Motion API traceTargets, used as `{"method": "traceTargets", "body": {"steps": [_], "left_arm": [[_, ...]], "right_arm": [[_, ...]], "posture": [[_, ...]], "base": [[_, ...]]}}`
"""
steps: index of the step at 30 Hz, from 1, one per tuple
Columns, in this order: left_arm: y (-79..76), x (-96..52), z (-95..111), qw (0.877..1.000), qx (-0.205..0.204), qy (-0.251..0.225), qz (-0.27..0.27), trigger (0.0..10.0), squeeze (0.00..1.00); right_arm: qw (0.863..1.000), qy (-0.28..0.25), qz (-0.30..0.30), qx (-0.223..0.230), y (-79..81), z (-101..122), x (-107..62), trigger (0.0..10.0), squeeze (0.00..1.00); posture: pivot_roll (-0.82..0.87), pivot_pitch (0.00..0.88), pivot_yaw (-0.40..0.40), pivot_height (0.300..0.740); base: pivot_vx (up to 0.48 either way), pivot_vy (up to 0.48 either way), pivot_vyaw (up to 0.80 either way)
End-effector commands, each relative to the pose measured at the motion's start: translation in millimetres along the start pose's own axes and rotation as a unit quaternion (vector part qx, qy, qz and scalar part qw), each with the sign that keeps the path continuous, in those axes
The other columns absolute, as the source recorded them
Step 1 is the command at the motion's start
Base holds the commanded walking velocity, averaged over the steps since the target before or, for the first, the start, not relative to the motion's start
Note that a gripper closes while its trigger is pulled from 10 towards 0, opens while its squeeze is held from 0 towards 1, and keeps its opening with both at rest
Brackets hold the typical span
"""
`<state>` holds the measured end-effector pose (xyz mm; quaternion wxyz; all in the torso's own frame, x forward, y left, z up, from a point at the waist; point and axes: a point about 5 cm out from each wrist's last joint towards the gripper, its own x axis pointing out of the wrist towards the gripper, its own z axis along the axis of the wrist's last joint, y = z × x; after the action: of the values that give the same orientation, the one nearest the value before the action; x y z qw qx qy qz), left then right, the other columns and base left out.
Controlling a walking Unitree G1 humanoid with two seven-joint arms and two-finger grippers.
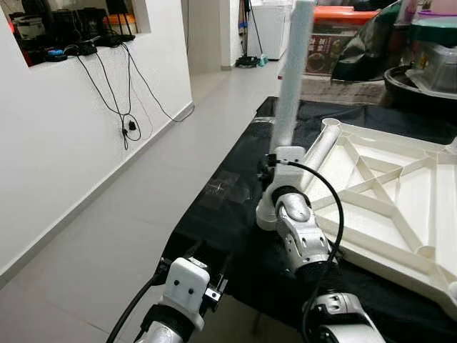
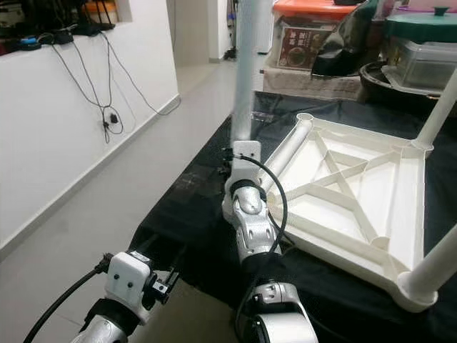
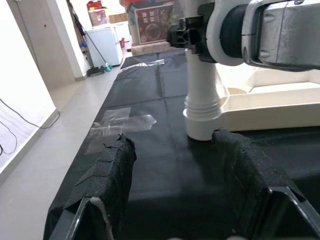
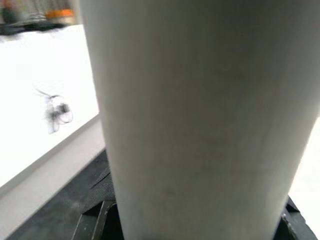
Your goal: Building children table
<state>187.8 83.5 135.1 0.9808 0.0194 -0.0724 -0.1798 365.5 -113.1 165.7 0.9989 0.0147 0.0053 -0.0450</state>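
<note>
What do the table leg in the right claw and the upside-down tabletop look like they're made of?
Table leg: likely matte off-white plastic, a smooth plain tube. Tabletop: probably the same moulded plastic, judging by its ribbed underside with corner sockets. Black sheet beneath: probably thin plastic film, slightly glossy and creased.

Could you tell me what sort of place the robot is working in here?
Probably a lived-in home, in a hallway or storage corner. A pale tiled floor runs beside a white wall with dangling cables, and lidded storage boxes are stacked behind the upturned white table top.
</note>
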Motion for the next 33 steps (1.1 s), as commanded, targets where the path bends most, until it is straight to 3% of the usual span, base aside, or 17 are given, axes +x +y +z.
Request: {"method": "traceTargets", "body": {"steps": [1, 4, 5, 6, 7, 8, 9, 10, 15, 16, 20, 22, 23, 26, 30, 32, 33], "left_arm": [[0.6, -1.1, -2, 1.0, 0.006, 0.004, 0.0, 10.0, 0.0], [0.6, -1.2, -2, 1.0, 0.006, 0.004, -0.001, 10.0, 0.0], [0.5, -1.5, -3, 1.0, 0.006, 0.004, -0.001, 10.0, 0.0], [0.5, -1.7, -3, 1.0, 0.006, 0.005, -0.001, 10.0, 0.0], [0.6, -1.8, -3, 1.0, 0.006, 0.005, -0.001, 10.0, 0.0], [0.5, -1.9, -3, 1.0, 0.005, 0.006, -0.001, 10.0, 0.0], [0.5, -1.9, -3, 1.0, 0.005, 0.006, -0.001, 10.0, 0.0], [0.5, -1.8, -3, 1.0, 0.005, 0.006, -0.002, 10.0, 0.0], [0.5, -1.7, -3, 1.0, 0.005, 0.006, -0.001, 10.0, 0.0], [0.4, -1.6, -3, 1.0, 0.005, 0.007, -0.001, 10.0, 0.0], [0.4, -1.5, -3, 1.0, 0.005, 0.007, -0.001, 10.0, 0.0], [0.8, -0.6, -3, 1.0, 0.005, 0.007, 0.0, 10.0, 0.0], [0.8, -0.6, -3, 1.0, 0.005, 0.007, 0.0, 10.0, 0.0], [1.1, -0.1, -3, 1.0, 0.005, 0.007, -0.001, 10.0, 0.0], [1.0, 0.3, -3, 1.0, 0.005, 0.006, 0.0, 10.0, 0.0], [2.0, 0.1, -3, 1.0, 0.006, 0.005, 0.002, 10.0, 0.0], [2.0, 0.1, -3, 1.0, 0.006, 0.005, 0.002, 10.0, 0.0]], "right_arm": [[0.994, 0.064, -0.09, 0.01, -6.3, -26, -10.5, 0.0, 0.0], [0.992, 0.071, -0.099, 0.016, -1.3, -28, -12.2, 0.0, 0.0], [0.994, 0.064, -0.084, 0.021, 3.0, -27, -11.8, 1.8, 0.0], [0.995, 0.059, -0.065, 0.037, 8.1, -25, -11.7, 10.0, 0.0], [0.996, 0.055, -0.045, 0.051, 14.1, -23, -13.3, 10.0, 0.0], [0.997, 0.044, -0.027, 0.062, 18.2, -20, -14.6, 10.0, 0.2], [0.997, 0.044, -0.027, 0.062, 18.2, -20, -14.6, 10.0, 0.2], [0.997, 0.03, -0.012, 0.069, 20.2, -16, -15.7, 10.0, 1.0], [0.997, -0.033, 0.046, 0.052, 20.7, -1, -12.9, 10.0, 1.0], [0.994, -0.035, 0.076, 0.068, 22.2, 1, -11.5, 10.0, 0.0], [0.991, -0.034, 0.098, 0.081, 23.5, 2, -10.7, 10.0, 0.0], [0.959, -0.043, 0.262, 0.095, 28.9, 17, -2.1, 10.0, 0.0], [0.959, -0.043, 0.262, 0.095, 28.9, 17, -2.1, 10.0, 0.0], [0.912, -0.033, 0.401, 0.084, 28.0, 25, 0.6, 10.0, 0.0], [0.89, -0.023, 0.451, 0.063, 25.6, 28, 3.0, 10.0, 0.0], [0.844, 0.001, 0.534, 0.041, 33.2, 26, -2.4, 10.0, 0.0], [0.844, 0.001, 0.534, 0.041, 33.2, 26, -2.4, 10.0, 0.0]], "posture": [[0.0, 0.009, 0.016, 0.74], [0.0, 0.009, 0.016, 0.74], [0.0, 0.005, 0.015, 0.74], [0.0, 0.005, 0.015, 0.74], [0.0, 0.005, 0.015, 0.74], [0.0, 0.005, 0.015, 0.74], [0.0, 0.005, 0.015, 0.74], [0.0, 0.005, 0.015, 0.74], [0.0, 0.008, 0.017, 0.74], [0.0, 0.008, 0.017, 0.74], [0.0, 0.008, 0.017, 0.74], [0.0, 0.013, 0.024, 0.74], [0.0, 0.013, 0.024, 0.74], [-0.01, 0.012, 0.025, 0.74], [0.0, 0.013, 0.02, 0.74], [0.01, 0.014, 0.016, 0.74], [0.01, 0.014, 0.016, 0.74]], "base": [[0.0, 0.0, 0.0], [0.0, 0.0, 0.0], [0.0, 0.0, 0.0], [0.0, 0.0, 0.0], [0.0, 0.0, 0.0], [0.0, 0.0, 0.0], [0.0, 0.0, 0.0], [0.0, 0.0, 0.0], [0.0, 0.0, 0.0], [0.0, 0.0, 0.0], [0.0, 0.0, 0.0], [0.0, 0.0, 0.0], [0.0, 0.0, 0.0], [0.0, 0.0, 0.0], [0.0, 0.0, 0.0], [0.0, 0.0, 0.0], [0.0, 0.0, 0.0]]}}
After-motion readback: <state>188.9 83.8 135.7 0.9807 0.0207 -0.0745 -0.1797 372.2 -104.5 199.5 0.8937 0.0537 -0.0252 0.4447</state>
